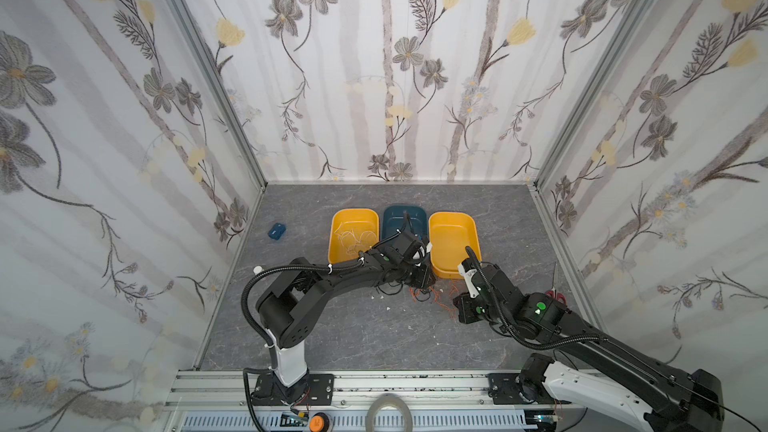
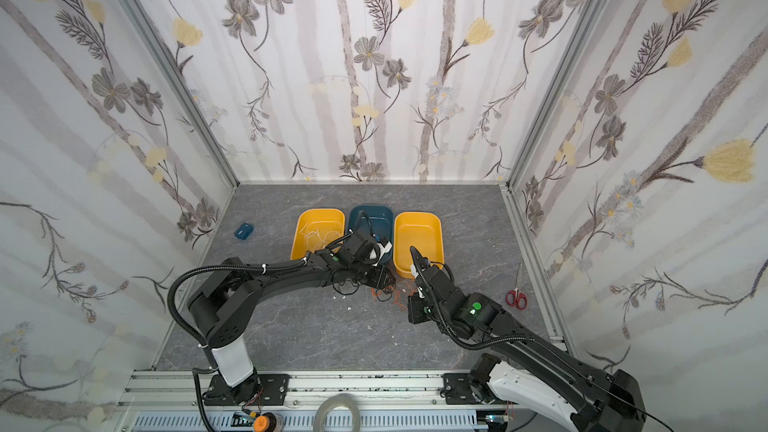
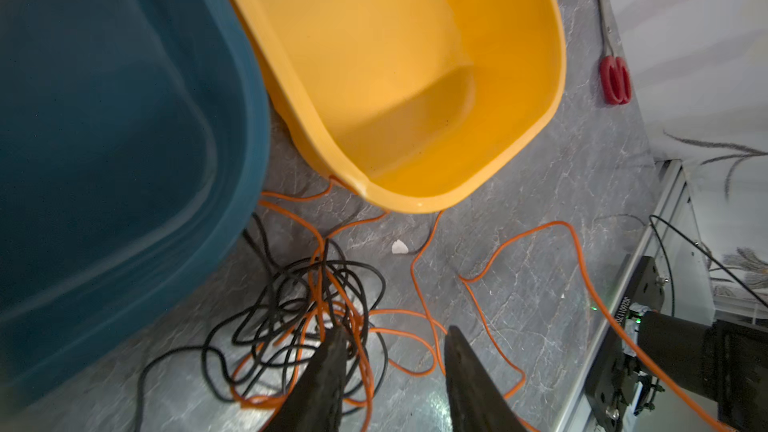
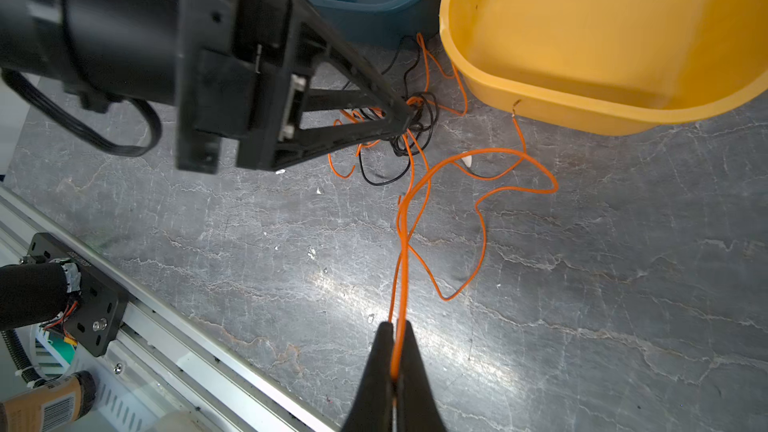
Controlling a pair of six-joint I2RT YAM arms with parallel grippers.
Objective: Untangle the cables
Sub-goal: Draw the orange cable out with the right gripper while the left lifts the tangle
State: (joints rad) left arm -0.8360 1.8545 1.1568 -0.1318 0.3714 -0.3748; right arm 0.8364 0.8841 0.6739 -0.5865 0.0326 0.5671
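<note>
At the cables
My right gripper is pinching the orange cable — my left gripper is hovering, fingers apart, over the tangle.

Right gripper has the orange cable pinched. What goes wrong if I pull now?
The left gripper stands open over the tangle, so nothing anchors it: pulling the orange cable with the right gripper may drag the black cable along or tighten the tangle. Orange loops reach the yellow bin's base and may snag there.
</note>
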